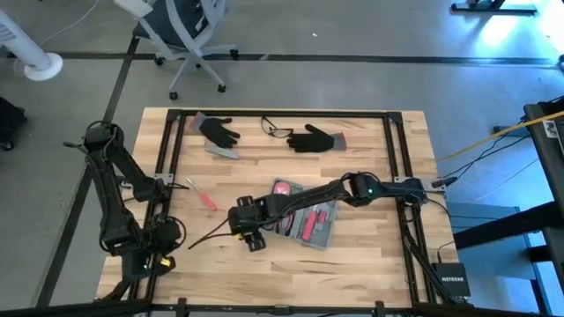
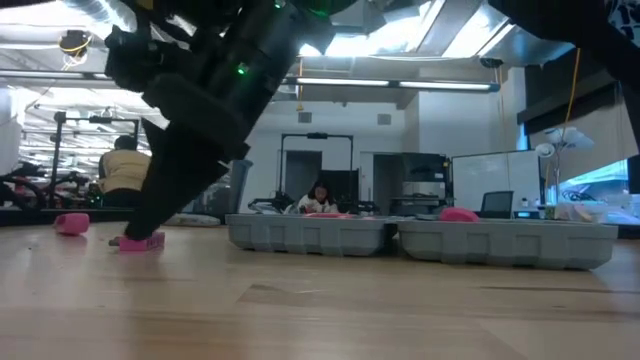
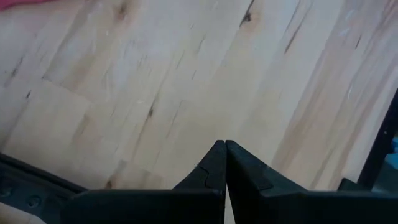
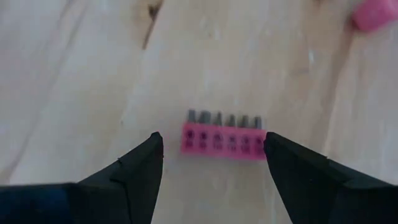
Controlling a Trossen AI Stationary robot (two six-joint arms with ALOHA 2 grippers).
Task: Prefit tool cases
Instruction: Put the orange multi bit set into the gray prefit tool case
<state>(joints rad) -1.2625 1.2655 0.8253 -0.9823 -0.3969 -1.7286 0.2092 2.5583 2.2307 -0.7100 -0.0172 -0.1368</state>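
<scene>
Reaching across the table (image 1: 370, 255), the right gripper (image 4: 214, 152) hangs low over a small red bit holder (image 4: 224, 140) that lies flat on the wood. Its two fingers are spread wide, one on each side of the holder, and they are not touching it yet. The holder has a row of little metal bits standing in it.

The tool case (image 1: 304, 222) lies open near the middle of the table, just beside that gripper, with red tools already sitting in its grey slots. The right arm stretches over part of it.

To do this step well, I think the gripper should come straight down, stay centred, and pinch the holder by its long red body (not by the thin metal tips, which could slip). Then it should lift it gently and keep it level on the way to the case.

The left gripper (image 3: 224, 152) waits at the near left corner of the table, its fingers pressed together and holding nothing.

Other things are around. A red-handled screwdriver (image 1: 201, 195) lies to the left of the case. Two black gloves (image 1: 218, 132) and a pair of glasses (image 1: 276, 129) lie at the far side, well apart from the work. Nothing blocks the holder itself, but the arm hides some of the case's slots.
</scene>
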